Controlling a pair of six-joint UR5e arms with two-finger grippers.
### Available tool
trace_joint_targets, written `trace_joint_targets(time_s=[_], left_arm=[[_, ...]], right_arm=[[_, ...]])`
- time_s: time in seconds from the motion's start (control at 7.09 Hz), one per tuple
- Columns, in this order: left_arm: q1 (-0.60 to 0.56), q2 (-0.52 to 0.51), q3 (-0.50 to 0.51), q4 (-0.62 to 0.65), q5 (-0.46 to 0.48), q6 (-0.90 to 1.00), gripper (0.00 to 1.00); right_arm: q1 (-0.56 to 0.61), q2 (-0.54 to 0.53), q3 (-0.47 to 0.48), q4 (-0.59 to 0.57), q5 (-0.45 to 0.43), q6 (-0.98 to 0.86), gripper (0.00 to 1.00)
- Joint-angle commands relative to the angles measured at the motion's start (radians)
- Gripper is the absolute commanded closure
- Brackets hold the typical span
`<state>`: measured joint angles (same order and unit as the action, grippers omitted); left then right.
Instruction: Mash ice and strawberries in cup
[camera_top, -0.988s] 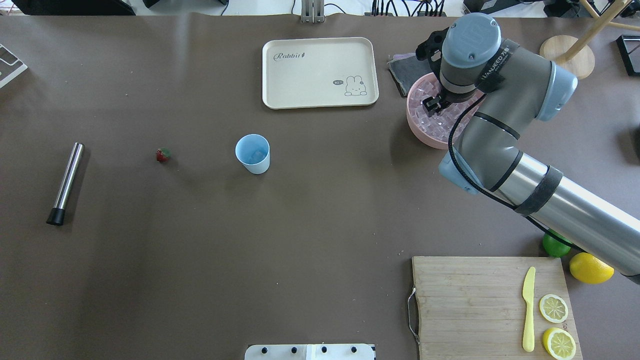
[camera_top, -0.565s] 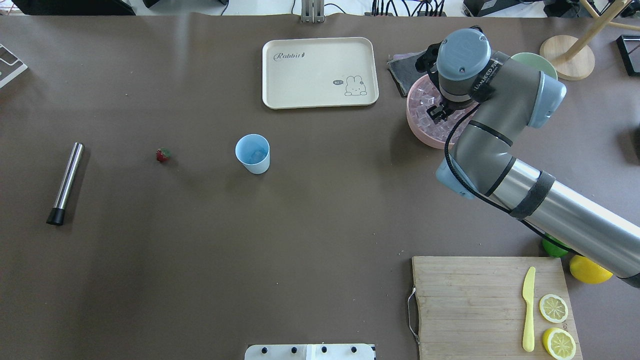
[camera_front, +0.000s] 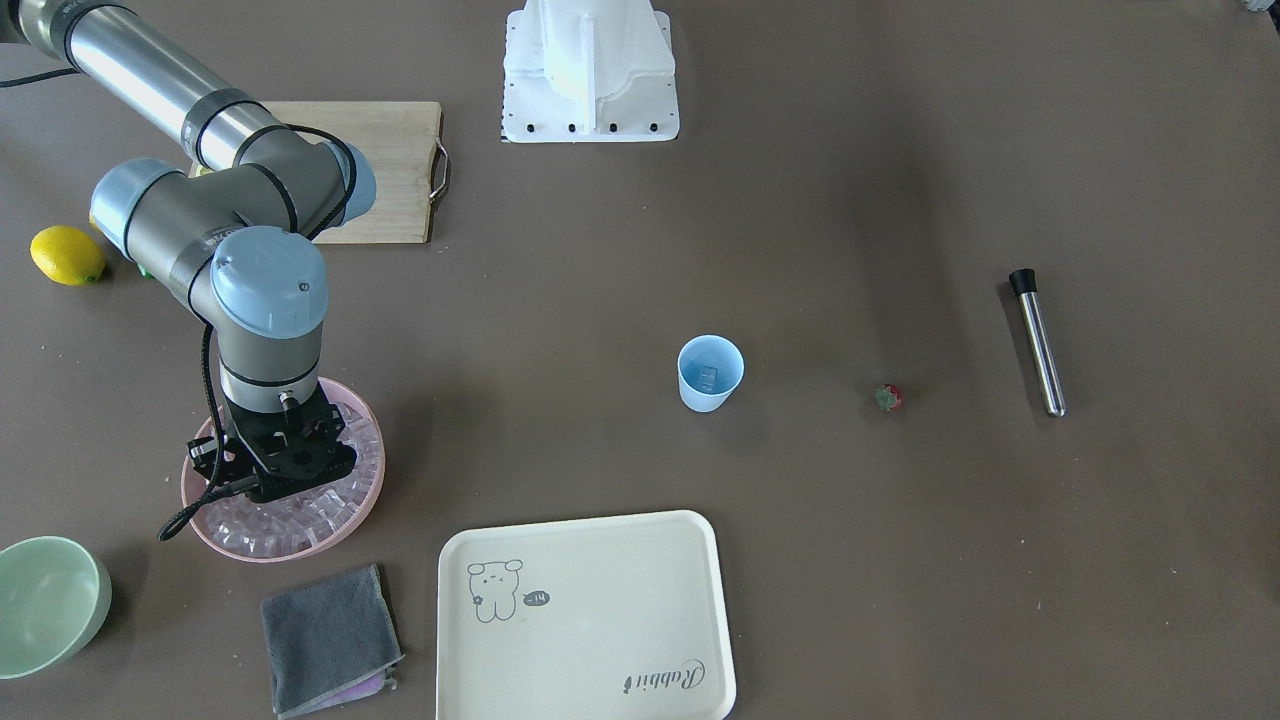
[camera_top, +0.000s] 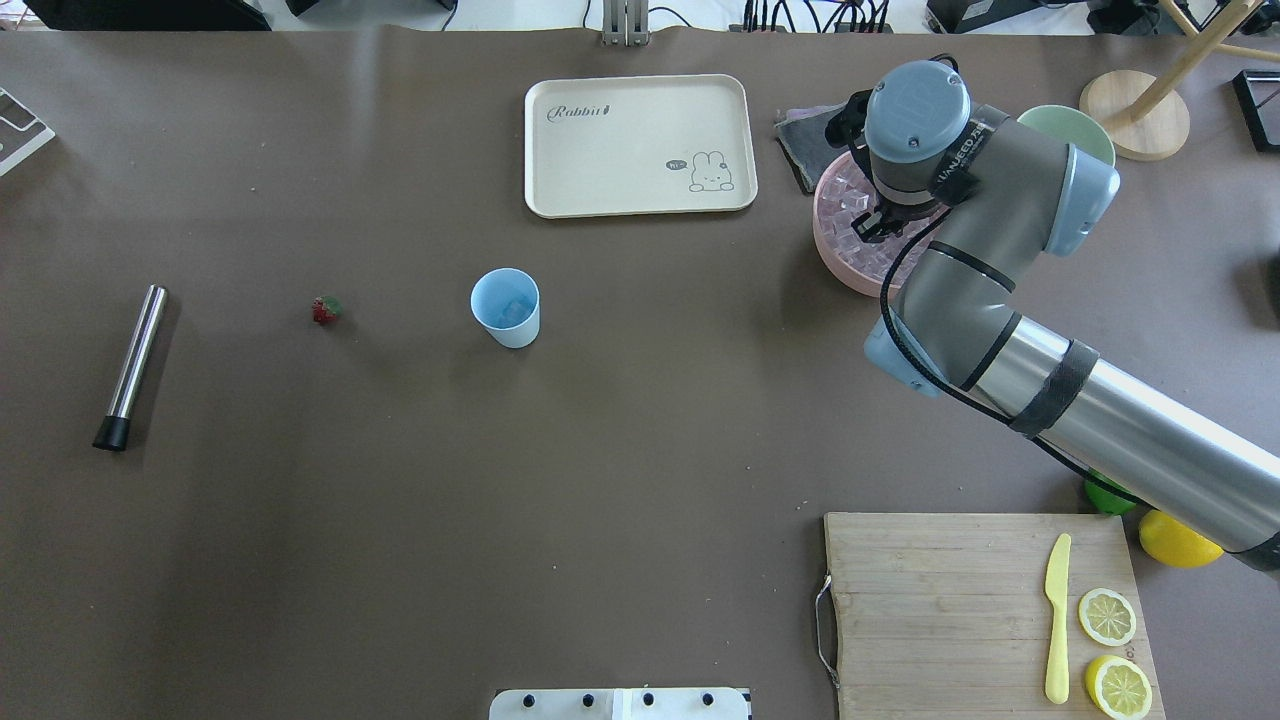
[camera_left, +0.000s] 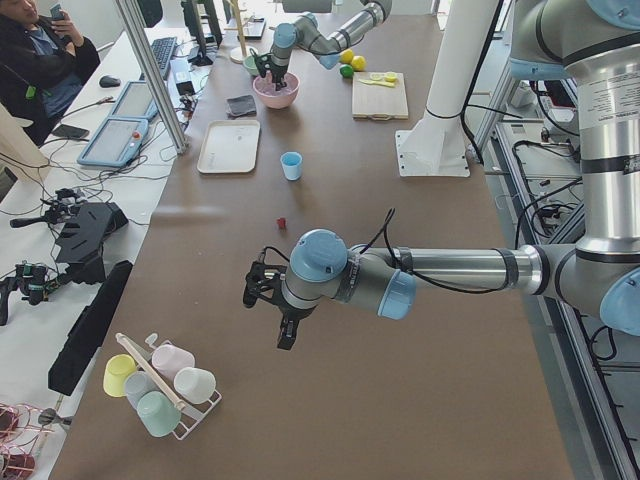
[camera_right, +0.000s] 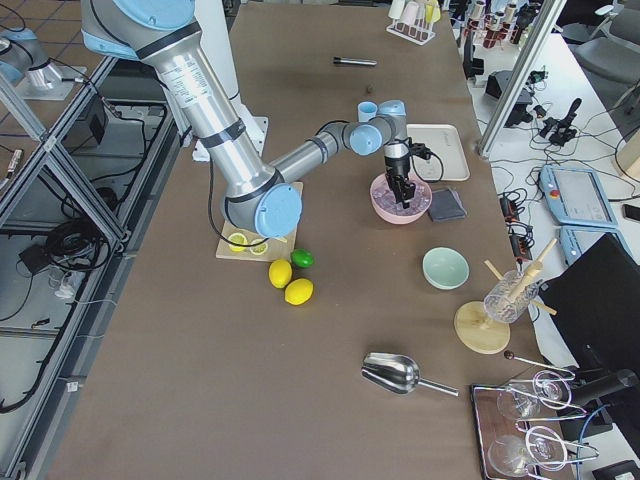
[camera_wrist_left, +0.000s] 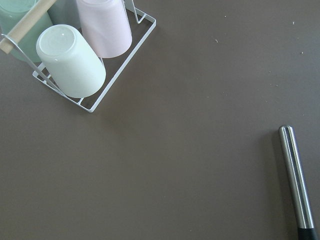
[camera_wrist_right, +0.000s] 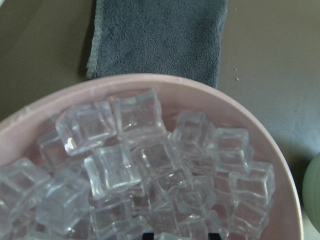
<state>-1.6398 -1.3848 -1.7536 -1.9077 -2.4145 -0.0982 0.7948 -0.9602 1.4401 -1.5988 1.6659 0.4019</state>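
Right gripper (camera_top: 875, 226) low over ice (camera_wrist_right: 112, 170) in pink bowl (camera_top: 835, 255); fingers spread, tips cut off at wrist-view edge. Left gripper (camera_left: 280, 325): wide open. Cup (camera_top: 506, 306) contents faint.

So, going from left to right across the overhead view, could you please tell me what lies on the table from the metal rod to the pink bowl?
Metal rod → strawberry → blue cup → cream tray → pink bowl.
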Motion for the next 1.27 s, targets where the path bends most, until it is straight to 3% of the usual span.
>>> trace_joint_targets(time_s=[0.0, 0.14, 0.28, 0.71, 1.13], left_arm=[[0.0, -0.002, -0.001, -0.001, 0.0, 0.0, 0.02], [0.0, -0.002, -0.003, -0.001, 0.0, 0.0, 0.02], [0.0, -0.002, -0.001, -0.001, 0.0, 0.0, 0.02], [0.0, -0.003, -0.001, -0.001, 0.0, 0.0, 0.02], [0.0, -0.003, 0.0, -0.001, 0.0, -0.002, 0.02]], right_arm=[[-0.002, 0.02, -0.027, 0.0, 0.0, 0.003, 0.66], [0.0, 0.037, -0.023, -0.009, 0.003, 0.002, 0.74], [0.01, 0.046, -0.02, -0.01, 0.009, 0.001, 0.77], [0.049, 0.061, 0.07, -0.056, 0.073, 0.011, 0.78], [-0.007, 0.185, 0.092, -0.08, 0.144, 0.44, 0.78]])
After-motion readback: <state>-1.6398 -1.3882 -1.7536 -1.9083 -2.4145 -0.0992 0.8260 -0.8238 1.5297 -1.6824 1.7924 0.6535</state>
